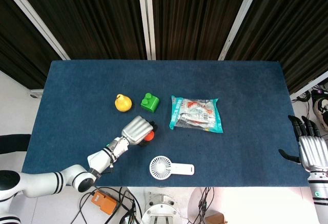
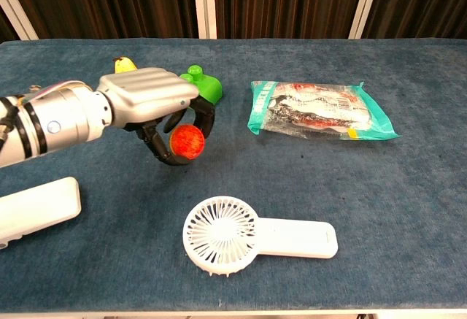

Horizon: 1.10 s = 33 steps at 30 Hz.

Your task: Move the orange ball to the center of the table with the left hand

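The orange ball is held in the dark fingers of my left hand, raised over the blue table near its middle, in front of the green block. The hand's silver back leaves most of the ball showing in the head view. My right hand hangs off the table's right edge with its fingers spread and nothing in them; the chest view does not show it.
A yellow pear stands left of the green block. A snack bag lies right of centre. A white hand fan lies near the front edge, a white box at the front left.
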Each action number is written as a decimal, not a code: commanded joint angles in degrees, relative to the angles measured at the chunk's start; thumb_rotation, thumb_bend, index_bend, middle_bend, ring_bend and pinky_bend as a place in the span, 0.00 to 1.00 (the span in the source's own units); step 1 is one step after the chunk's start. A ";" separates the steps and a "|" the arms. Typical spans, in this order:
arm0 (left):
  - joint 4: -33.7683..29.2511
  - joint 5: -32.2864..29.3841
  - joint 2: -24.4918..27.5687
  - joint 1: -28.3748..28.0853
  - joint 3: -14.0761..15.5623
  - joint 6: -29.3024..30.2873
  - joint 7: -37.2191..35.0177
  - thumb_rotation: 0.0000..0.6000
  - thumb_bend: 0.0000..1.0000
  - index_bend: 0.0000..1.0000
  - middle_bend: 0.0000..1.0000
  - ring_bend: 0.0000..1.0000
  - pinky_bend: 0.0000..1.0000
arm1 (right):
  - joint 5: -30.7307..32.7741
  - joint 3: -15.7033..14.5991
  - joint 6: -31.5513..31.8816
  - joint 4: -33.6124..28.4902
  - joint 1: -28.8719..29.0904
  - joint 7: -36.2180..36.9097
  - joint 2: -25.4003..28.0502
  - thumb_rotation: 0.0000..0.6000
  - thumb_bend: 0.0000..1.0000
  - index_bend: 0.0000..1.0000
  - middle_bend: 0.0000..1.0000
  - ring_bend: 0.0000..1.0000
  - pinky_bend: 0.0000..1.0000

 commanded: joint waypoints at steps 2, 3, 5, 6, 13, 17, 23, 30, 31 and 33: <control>0.24 -1.21 -2.37 -2.04 -0.70 -0.10 2.40 1.00 0.26 0.52 0.60 0.59 0.63 | 0.21 0.00 -0.09 0.07 -0.08 0.04 0.02 1.00 0.28 0.05 0.16 0.00 0.13; 0.21 -1.44 -2.85 -2.54 -0.86 -0.09 2.82 1.00 0.26 0.52 0.60 0.59 0.63 | 0.23 0.00 -0.15 0.10 -0.07 0.08 -0.01 1.00 0.28 0.05 0.16 0.00 0.13; 0.07 -2.02 -3.62 -3.57 -1.16 -0.49 3.49 1.00 0.26 0.52 0.60 0.59 0.63 | 0.25 -0.01 -0.26 0.16 -0.03 0.12 -0.07 1.00 0.28 0.05 0.16 0.00 0.13; 0.06 -2.31 -3.96 -4.10 -1.29 -0.83 3.80 1.00 0.26 0.52 0.60 0.59 0.63 | 0.27 -0.01 -0.32 0.18 -0.02 0.15 -0.09 1.00 0.28 0.05 0.16 0.00 0.13; 1.31 -5.67 -6.62 -6.89 -1.57 -1.51 7.16 1.00 0.17 0.49 0.58 0.56 0.63 | 0.58 0.07 -0.65 0.37 0.01 0.45 -0.11 1.00 0.28 0.05 0.16 0.00 0.13; 2.53 -6.84 -8.05 -8.09 -1.09 -1.34 9.43 1.00 0.03 0.46 0.56 0.53 0.63 | 0.44 0.14 -0.61 0.51 0.05 0.92 -0.17 1.00 0.28 0.05 0.16 0.00 0.13; 2.29 -7.70 -8.45 -8.82 -0.68 -0.57 9.74 1.00 0.00 0.41 0.50 0.48 0.59 | 0.52 0.30 -0.51 0.68 0.04 1.21 -0.25 1.00 0.28 0.06 0.16 0.00 0.13; 0.38 -6.80 -6.92 -9.15 -0.15 0.62 9.09 1.00 0.00 0.37 0.48 0.47 0.59 | 0.14 0.32 -0.57 0.90 0.23 1.58 -0.57 1.00 0.28 0.06 0.16 0.00 0.13; 0.24 -7.04 -6.71 -9.36 -0.05 0.27 9.19 1.00 0.00 0.35 0.47 0.47 0.58 | 0.09 0.31 -0.59 0.91 0.26 1.61 -0.61 1.00 0.28 0.06 0.16 0.00 0.13; 0.10 -7.65 -6.62 -9.83 0.01 -0.31 9.23 1.00 0.00 0.32 0.45 0.45 0.57 | -0.04 0.30 -0.57 0.94 0.29 1.79 -0.67 1.00 0.28 0.06 0.16 0.00 0.13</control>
